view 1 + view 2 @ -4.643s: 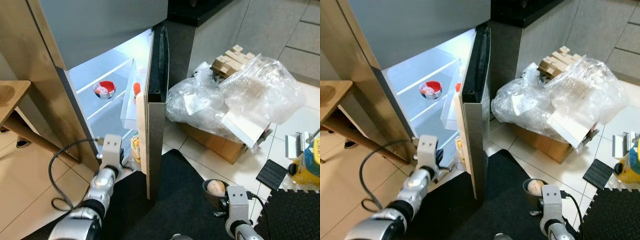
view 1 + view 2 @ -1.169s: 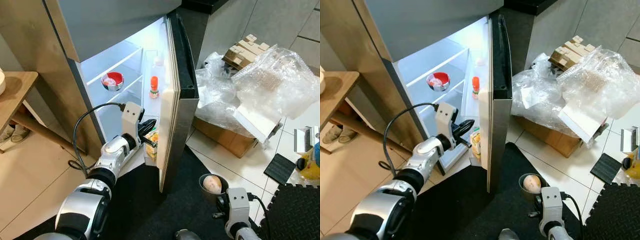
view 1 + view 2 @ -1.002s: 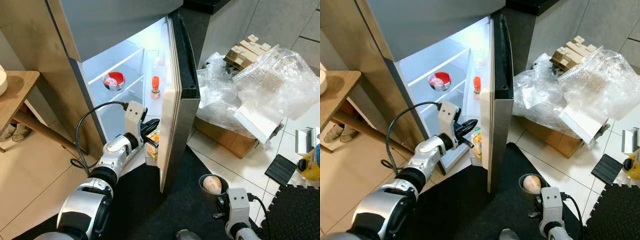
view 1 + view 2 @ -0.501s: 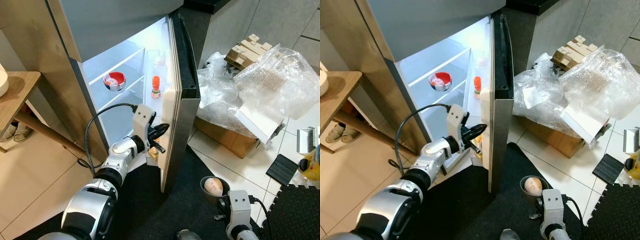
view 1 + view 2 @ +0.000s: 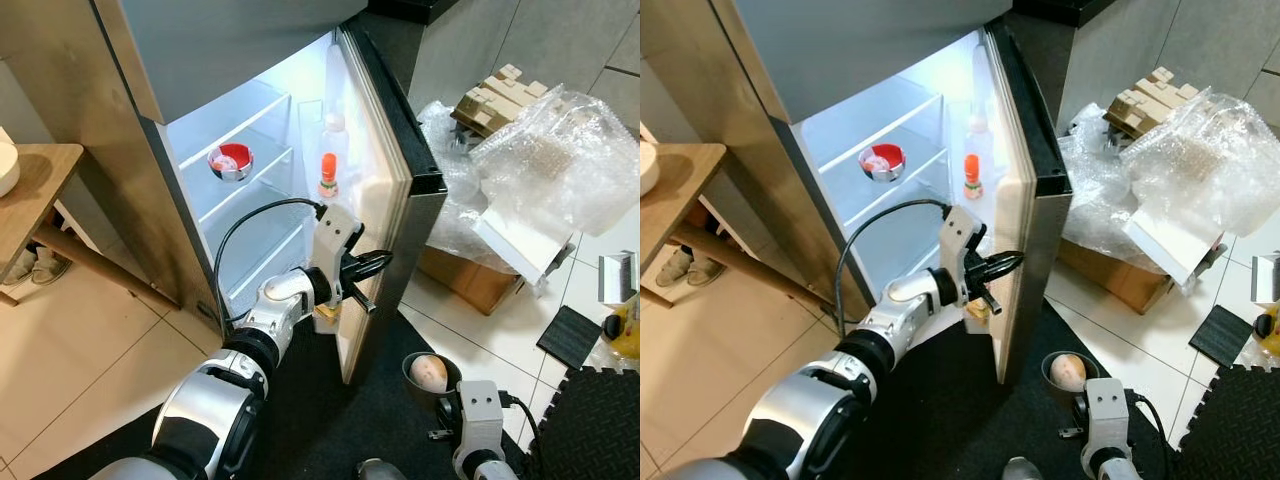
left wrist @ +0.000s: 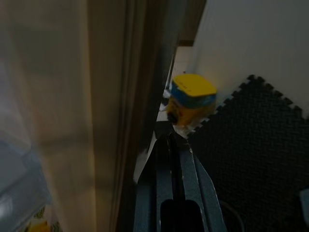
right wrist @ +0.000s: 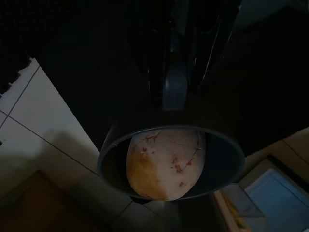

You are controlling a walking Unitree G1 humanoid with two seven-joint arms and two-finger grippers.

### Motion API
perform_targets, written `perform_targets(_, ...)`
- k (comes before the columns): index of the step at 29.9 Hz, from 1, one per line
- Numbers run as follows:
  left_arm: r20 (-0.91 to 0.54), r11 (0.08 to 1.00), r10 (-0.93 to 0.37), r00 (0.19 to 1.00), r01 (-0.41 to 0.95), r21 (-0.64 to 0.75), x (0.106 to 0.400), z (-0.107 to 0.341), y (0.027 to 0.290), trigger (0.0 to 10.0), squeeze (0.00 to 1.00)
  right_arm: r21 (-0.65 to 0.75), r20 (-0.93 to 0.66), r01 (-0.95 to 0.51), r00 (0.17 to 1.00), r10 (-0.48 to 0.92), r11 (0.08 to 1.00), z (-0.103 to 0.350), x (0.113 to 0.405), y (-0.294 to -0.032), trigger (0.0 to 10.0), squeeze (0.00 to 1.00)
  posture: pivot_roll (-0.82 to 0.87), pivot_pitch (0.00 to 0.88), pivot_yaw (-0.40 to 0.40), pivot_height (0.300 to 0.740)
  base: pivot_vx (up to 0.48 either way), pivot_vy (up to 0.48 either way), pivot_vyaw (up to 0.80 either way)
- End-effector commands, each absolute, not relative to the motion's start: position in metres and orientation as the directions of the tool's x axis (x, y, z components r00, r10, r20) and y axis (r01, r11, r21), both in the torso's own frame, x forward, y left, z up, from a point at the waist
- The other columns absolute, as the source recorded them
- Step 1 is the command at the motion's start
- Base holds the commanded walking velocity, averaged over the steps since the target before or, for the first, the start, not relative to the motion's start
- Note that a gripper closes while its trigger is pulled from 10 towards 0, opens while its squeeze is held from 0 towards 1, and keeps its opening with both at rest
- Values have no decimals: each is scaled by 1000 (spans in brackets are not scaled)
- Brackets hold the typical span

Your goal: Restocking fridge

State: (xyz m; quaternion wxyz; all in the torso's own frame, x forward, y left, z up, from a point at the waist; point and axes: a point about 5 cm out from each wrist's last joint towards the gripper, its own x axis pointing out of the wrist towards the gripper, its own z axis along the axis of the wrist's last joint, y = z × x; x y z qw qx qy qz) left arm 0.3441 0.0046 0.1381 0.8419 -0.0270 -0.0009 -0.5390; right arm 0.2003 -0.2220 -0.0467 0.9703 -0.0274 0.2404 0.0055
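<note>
A tall steel-fronted fridge (image 5: 240, 40) stands open, its lit white interior facing the robot. The grey fridge door (image 5: 395, 200) is swung out towards the right. On a glass shelf inside sits a small metal bowl with red contents (image 5: 230, 161). In the door's rack stand a small bottle with an orange cap (image 5: 327, 175) and, behind it, a clear plastic bottle with a white cap (image 5: 333, 135).

The left gripper (image 5: 370, 265) reaches forward on its silver arm to the inner edge of the door; its two black fingers look pressed close together, lying along that edge, with nothing pinched between them. In the left wrist view, a blurred yellow and blue container (image 6: 192, 96) sits on the floor beyond the fingertips.

Low on the right, the right gripper (image 5: 440, 405) clamps the handle of a dark round cup holding one pale brown, egg-shaped item (image 7: 164, 162), held above the black foam floor mat (image 5: 950, 400).

Right of the fridge, crumpled clear plastic wrapping (image 5: 540, 160) is heaped over a brown cardboard box (image 5: 470, 285). A wooden table (image 5: 30, 190) stands at the left on pale floor tiles
</note>
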Motion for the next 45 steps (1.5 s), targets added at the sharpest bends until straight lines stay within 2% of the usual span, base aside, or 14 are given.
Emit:
perform_targets(1, 61, 341, -935, 351, 932, -125, 322, 125, -27, 10000, 0, -47, -463, -8, 886, -15, 999, -48, 194, -224, 10000, 0, -215, 160, 43, 736, 0, 0, 0)
perform_targets(7, 1, 461, -884, 467, 874, -153, 326, 97, 22, 10000, 0, -47, -482, -25, 876, -1, 999, -51, 191, -222, 10000, 0, -196, 161, 26, 736, 0, 0, 0)
perform_targets(10, -33, 483, -875, 483, 864, -143, 325, 90, 31, 10000, 0, -46, -483, -28, 875, 2, 999, -51, 193, -221, 10000, 0, -194, 160, 25, 736, 0, 0, 0)
perform_targets(11, -68, 501, -866, 496, 856, -132, 322, 82, 40, 10000, 0, -44, -486, -31, 874, 6, 999, -51, 194, -221, 10000, 0, -192, 158, 21, 736, 0, 0, 0)
perform_targets(12, -220, 536, -834, 506, 838, -105, 314, 57, 60, 10000, 0, -48, -508, -53, 861, 22, 997, -52, 195, -218, 10000, 0, -191, 158, 19, 736, 0, 0, 0)
perform_targets(13, -220, 536, -834, 506, 838, -105, 314, 57, 60, 10000, 0, -48, -508, -53, 861, 22, 997, -52, 195, -218, 10000, 0, -191, 158, 19, 736, 0, 0, 0)
perform_targets(15, -504, 590, -710, 493, 806, -43, 288, 9, 101, 10000, 0, -38, -518, -122, 851, 85, 992, -52, 200, -210, 10000, 0, -188, 151, 13, 736, 0, 0, 0)
perform_targets(16, -504, 590, -710, 493, 806, -43, 288, 9, 101, 10000, 0, -38, -518, -122, 851, 85, 992, -52, 200, -210, 10000, 0, -188, 151, 13, 736, 0, 0, 0)
perform_targets(18, -652, 691, -550, 521, 723, -4, 266, -21, 137, 10000, 0, -25, -503, -171, 854, 136, 985, -49, 206, -203, 10000, 0, -184, 146, 7, 736, 0, 0, 0)
perform_targets(20, -652, 691, -550, 521, 723, -4, 266, -21, 137, 10000, 0, -25, -503, -171, 854, 136, 985, -49, 206, -203, 10000, 0, -184, 146, 7, 736, 0, 0, 0)
perform_targets(24, -667, 855, -374, 644, 518, 21, 247, -38, 170, 10000, 0, -8, -490, -273, 840, 234, 962, -45, 213, -192, 10000, 0, -176, 146, -5, 736, 0, 0, 0)
perform_targets(29, -670, 945, -216, 710, 325, 41, 227, -51, 184, 10000, 0, 37, -478, -414, 792, 380, 910, -42, 219, -175, 10000, 0, -170, 154, -14, 736, 0, 0, 0)
perform_targets(38, -654, 956, -196, 731, 292, 40, 224, -54, 172, 10000, 0, 57, -394, -430, 820, 416, 901, -25, 244, -164, 10000, 0, -162, 159, -21, 736, 0, 0, 0)
perform_targets(45, -626, 955, -208, 751, 294, 36, 234, -48, 161, 10000, 0, 18, -236, -220, 947, 217, 975, 7, 280, -179, 10000, 0, -158, 160, -14, 736, 0, 0, 0)
